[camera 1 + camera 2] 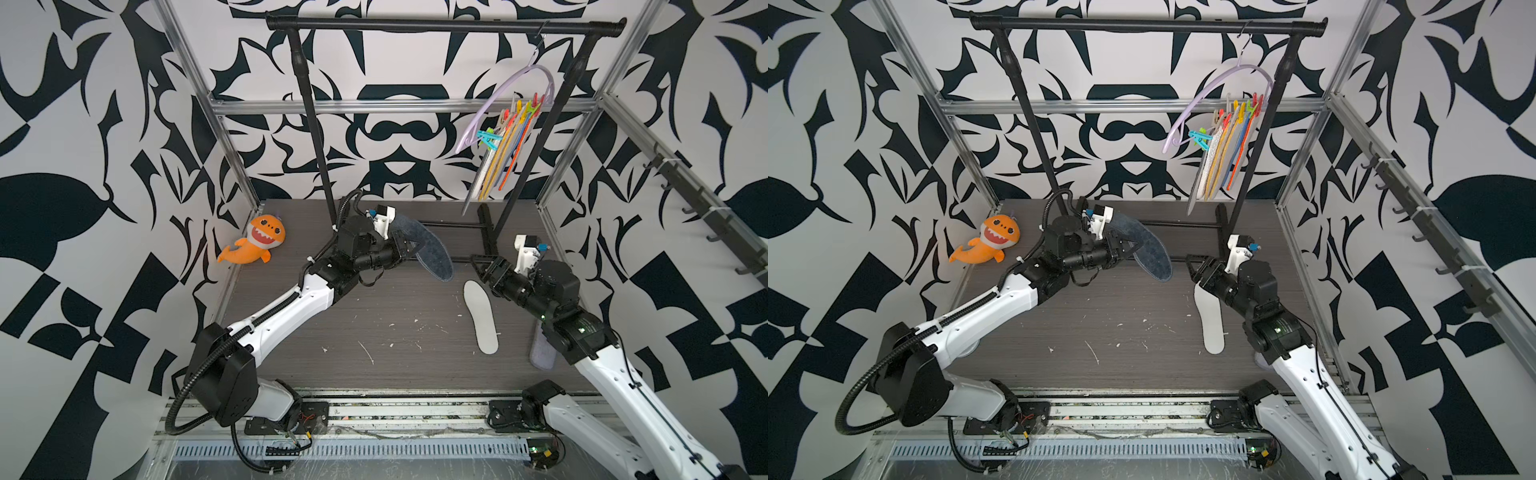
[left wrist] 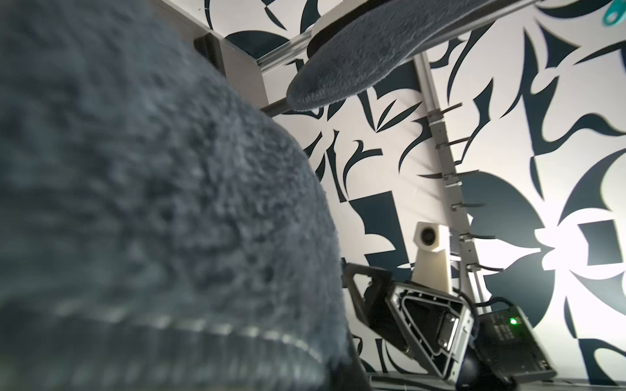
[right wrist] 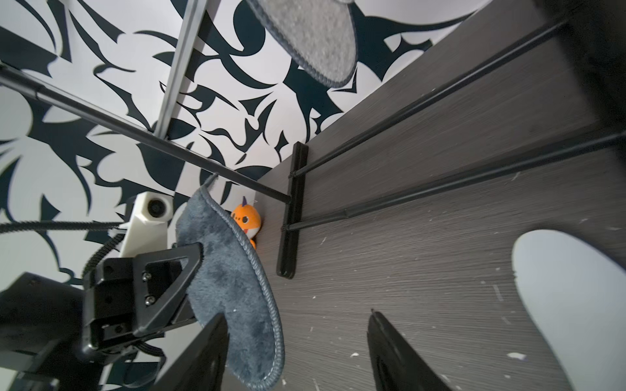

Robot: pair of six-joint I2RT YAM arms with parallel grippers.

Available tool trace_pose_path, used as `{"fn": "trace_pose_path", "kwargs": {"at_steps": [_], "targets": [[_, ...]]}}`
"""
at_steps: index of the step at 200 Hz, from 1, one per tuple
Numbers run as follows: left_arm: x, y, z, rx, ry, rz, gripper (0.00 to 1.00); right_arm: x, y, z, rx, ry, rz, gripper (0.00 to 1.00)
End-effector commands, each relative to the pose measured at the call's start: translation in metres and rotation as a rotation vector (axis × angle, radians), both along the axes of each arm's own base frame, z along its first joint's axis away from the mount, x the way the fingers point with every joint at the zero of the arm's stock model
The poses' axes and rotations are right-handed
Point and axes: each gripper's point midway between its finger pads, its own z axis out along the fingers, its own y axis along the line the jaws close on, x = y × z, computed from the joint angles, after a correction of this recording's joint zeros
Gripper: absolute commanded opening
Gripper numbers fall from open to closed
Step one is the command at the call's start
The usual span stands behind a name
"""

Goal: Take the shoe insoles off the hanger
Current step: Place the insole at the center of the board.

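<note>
**A:** Where do the insoles stand?

**B:** One blue insole (image 1: 428, 254) is in the left gripper (image 1: 406, 246), whose fingers are pinched onto one long edge about midway along it. It looks to be held clear of the table (image 1: 395, 328). A white insole (image 1: 480, 316) lies flat on the table just beside the right gripper (image 1: 482, 266). A greyish one lies on the table under the right arm. Others hang in a tight bunch from the pegs (image 1: 487, 138) of the hanger (image 1: 478, 119), which hooks on the rail (image 1: 444, 25) at its right end.

**A:** And the right gripper?

**B:** Its fingers are spread wide and hold nothing. It sits low, with the hanging bunch above it.

**A:** How would you expect these to handle?

**B:** Light and thin, I'd say. The fuzzy ones look soft and floppy, so they should bend rather than push back, and the pile should give the pads good purchase. The smooth white one seems stiffer and likely more slippery.

**A:** Where should it take hold of the next one?

**B:** By the free lower end of the outermost insole, clamped across the flat faces and not the rim. The bunch is packed close, so two could be caught at once. The hanger hangs tilted on a thin hook, so I'd guess a sideways tug swings it. A straight pull down out of the peg seems safer.
</note>
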Motion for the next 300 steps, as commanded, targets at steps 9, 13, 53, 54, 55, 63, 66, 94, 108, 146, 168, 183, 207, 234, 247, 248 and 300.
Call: {"fn": "trace_pose_path", "kwargs": {"at_steps": [9, 13, 53, 54, 55, 63, 66, 94, 108, 146, 168, 183, 207, 234, 247, 248, 300], "targets": [[-0.037, 0.009, -0.071, 0.253, 0.113, -0.177, 0.00, -0.006, -0.031, -0.015, -0.195, 0.054, -0.086, 0.76], [-0.040, 0.008, -0.074, 0.258, 0.119, -0.193, 0.00, -0.007, -0.033, -0.017, -0.205, 0.062, -0.091, 0.76], [-0.079, -0.011, -0.114, 0.335, 0.164, -0.335, 0.00, -0.010, -0.044, -0.032, -0.257, 0.130, -0.101, 0.75], [-0.080, -0.012, -0.115, 0.337, 0.165, -0.339, 0.00, -0.010, -0.044, -0.032, -0.257, 0.130, -0.101, 0.75], [-0.081, -0.012, -0.117, 0.340, 0.168, -0.343, 0.00, -0.010, -0.044, -0.032, -0.256, 0.132, -0.100, 0.75], [-0.091, -0.020, -0.127, 0.357, 0.184, -0.375, 0.00, -0.010, -0.043, -0.034, -0.250, 0.139, -0.092, 0.73], [-0.094, -0.023, -0.131, 0.363, 0.188, -0.387, 0.00, -0.010, -0.043, -0.035, -0.247, 0.141, -0.088, 0.72], [-0.115, -0.049, -0.161, 0.387, 0.237, -0.479, 0.00, -0.009, -0.040, -0.040, -0.206, 0.153, -0.071, 0.68], [-0.121, -0.059, -0.171, 0.383, 0.253, -0.508, 0.00, -0.009, -0.038, -0.043, -0.191, 0.165, -0.062, 0.67], [-0.122, -0.072, -0.194, 0.381, 0.290, -0.522, 0.00, -0.010, -0.039, -0.046, -0.180, 0.173, -0.057, 0.65], [-0.119, -0.077, -0.208, 0.379, 0.316, -0.519, 0.00, -0.009, -0.039, -0.046, -0.169, 0.173, -0.057, 0.65], [-0.117, -0.080, -0.218, 0.380, 0.340, -0.507, 0.00, -0.009, -0.038, -0.048, -0.162, 0.177, -0.053, 0.64], [-0.113, -0.084, -0.232, 0.389, 0.370, -0.492, 0.02, -0.009, -0.038, -0.049, -0.155, 0.180, -0.051, 0.63], [-0.107, -0.083, -0.249, 0.416, 0.416, -0.461, 0.04, -0.009, -0.039, -0.049, -0.150, 0.181, -0.053, 0.63], [-0.104, -0.082, -0.256, 0.425, 0.434, -0.446, 0.06, -0.009, -0.039, -0.048, -0.147, 0.180, -0.052, 0.63], [-0.104, -0.082, -0.256, 0.426, 0.435, -0.443, 0.06, -0.009, -0.039, -0.048, -0.147, 0.180, -0.052, 0.63], [-0.095, -0.090, -0.260, 0.425, 0.439, -0.430, 0.10, -0.008, -0.039, -0.052, -0.123, 0.188, -0.048, 0.63]]}}
